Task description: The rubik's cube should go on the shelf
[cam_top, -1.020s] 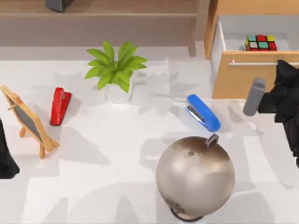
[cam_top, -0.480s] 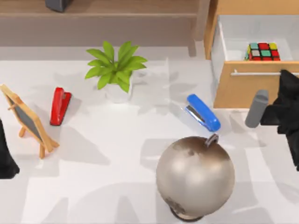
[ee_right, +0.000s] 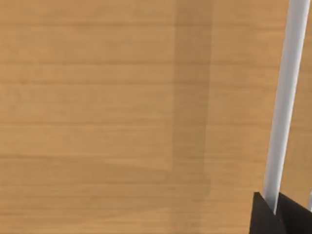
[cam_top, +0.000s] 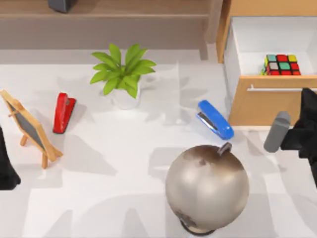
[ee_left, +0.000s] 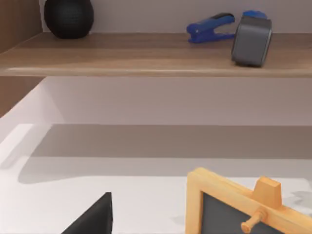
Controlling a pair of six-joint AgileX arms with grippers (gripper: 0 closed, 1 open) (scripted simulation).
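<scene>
Globe [cam_top: 207, 188] sits nearest, front centre of the table [cam_top: 124, 173]; blue stapler [cam_top: 215, 119] just behind it, red stapler [cam_top: 63, 112] and small chalkboard easel [cam_top: 29, 128] at the left, potted plant [cam_top: 124, 74] mid-table.

Change over the last second: the drawer [cam_top: 272, 99] has slid further out toward the front, and the cube rode along with it. Right gripper [ee_right: 273, 212] moved forward with the drawer front.

Rubik's cube [cam_top: 281, 65]: red, green, yellow and teal squares on a black grid, upright inside the open drawer at the right, just behind the front panel.

Right gripper fingers [ee_right: 261, 214] are pinched on the metal handle [ee_right: 285, 107]; bar runs between them, narrow gap.

Left arm parked at the left edge; can't tell its finger state.

Shelf [cam_top: 109, 20] runs along the back, well apart from the cube.
</scene>
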